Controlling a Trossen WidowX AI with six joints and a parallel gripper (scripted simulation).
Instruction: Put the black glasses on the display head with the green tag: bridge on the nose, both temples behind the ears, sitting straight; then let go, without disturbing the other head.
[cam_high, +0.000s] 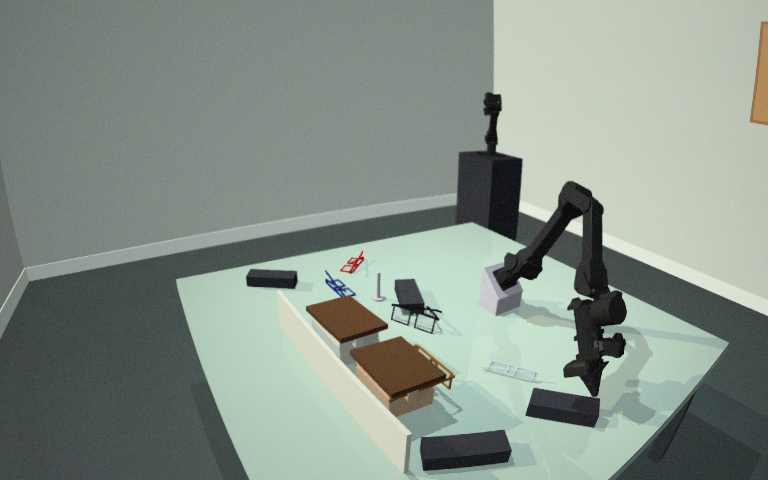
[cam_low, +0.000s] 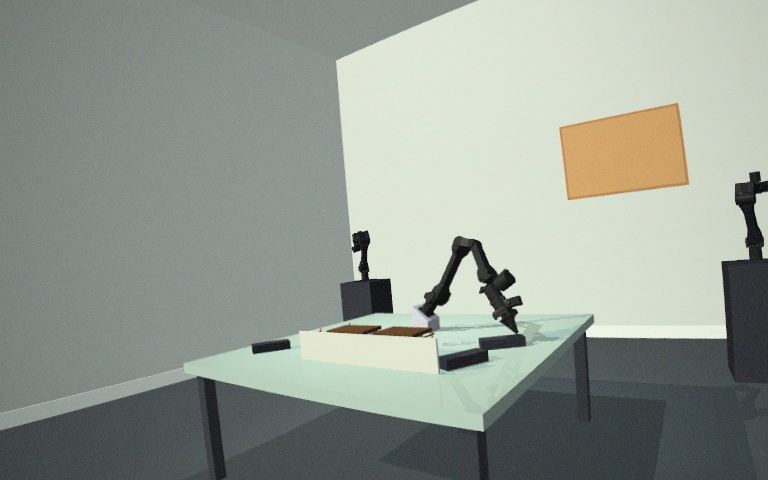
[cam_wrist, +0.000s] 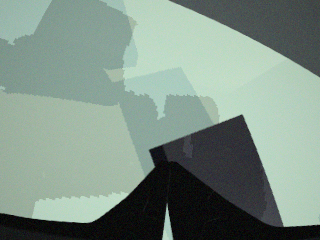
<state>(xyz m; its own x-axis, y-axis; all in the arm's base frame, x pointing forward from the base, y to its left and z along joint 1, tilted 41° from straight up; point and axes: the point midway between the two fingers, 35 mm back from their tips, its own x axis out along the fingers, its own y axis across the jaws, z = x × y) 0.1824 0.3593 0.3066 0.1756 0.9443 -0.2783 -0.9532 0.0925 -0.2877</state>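
Note:
The black glasses (cam_high: 416, 318) lie near the middle of the table, leaning against a dark case (cam_high: 408, 292). Two display heads with brown tops stand behind a cream screen (cam_high: 339, 367): the farther head (cam_high: 345, 318) (cam_low: 353, 328) and the nearer head (cam_high: 395, 366) (cam_low: 403, 331), which wears orange glasses (cam_high: 438, 366). I see no green tag in any view. My gripper (cam_high: 593, 390) (cam_low: 514, 328) (cam_wrist: 167, 168) is shut and empty. It points down just above a dark block (cam_high: 562, 406) (cam_wrist: 230, 160) at the table's right front, far from the black glasses.
Clear glasses (cam_high: 511, 369) lie left of the gripper. Blue glasses (cam_high: 338, 284), red glasses (cam_high: 352, 262) and a small white post (cam_high: 378, 287) are at the back. More dark blocks lie at the front (cam_high: 464, 449) and far left (cam_high: 271, 277). The arm's white base (cam_high: 498, 295) stands at the right rear.

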